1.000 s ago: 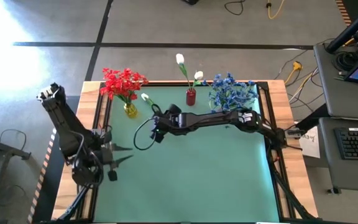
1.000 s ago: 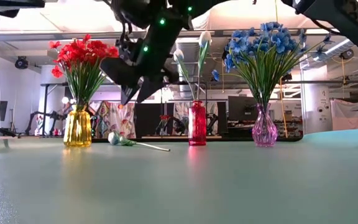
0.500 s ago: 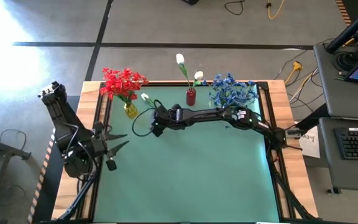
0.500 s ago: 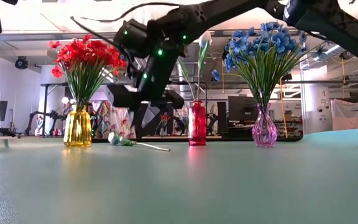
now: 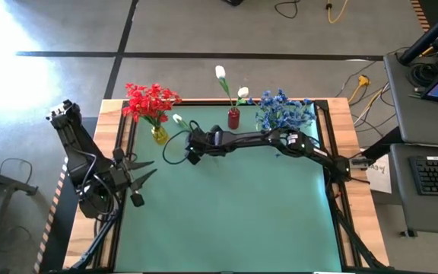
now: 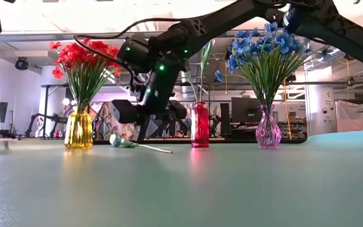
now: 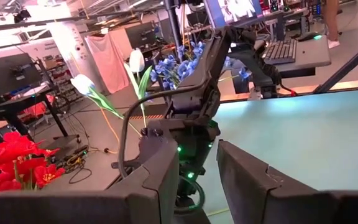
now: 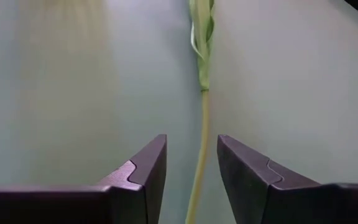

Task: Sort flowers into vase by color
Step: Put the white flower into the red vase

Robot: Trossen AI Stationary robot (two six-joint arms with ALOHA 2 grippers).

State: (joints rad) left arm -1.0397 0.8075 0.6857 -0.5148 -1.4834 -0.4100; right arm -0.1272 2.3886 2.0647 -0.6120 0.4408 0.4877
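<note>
A white-budded flower (image 5: 178, 120) lies flat on the green mat, its bud (image 6: 120, 142) toward the yellow vase. My right gripper (image 8: 191, 163) hangs low over the stem's free end, slanting down. It is open, and the thin green stem (image 8: 201, 124) runs lengthwise through the gap between the fingers without touching them. Red flowers (image 5: 150, 100) stand in a yellow vase (image 6: 79, 129). Two white tulips (image 5: 220, 73) stand in a red vase (image 5: 233, 119). Blue flowers (image 5: 284, 113) stand in a pink vase (image 6: 268, 131). My left gripper (image 5: 139, 172) waits open at the table's left edge.
The three vases stand in a row along the far edge, with the lying flower between the yellow and red ones. A black cable loops from my right wrist (image 5: 175, 148) over the mat. The wide green mat (image 5: 234, 213) stretches toward the near edge. A desk with a keyboard (image 5: 436, 175) stands right of the table.
My right gripper has come down toward the mat and a little toward the far edge, ending over the lying flower's stem. My left gripper rose slightly, turned about, and then kept still. The flower has not moved.
</note>
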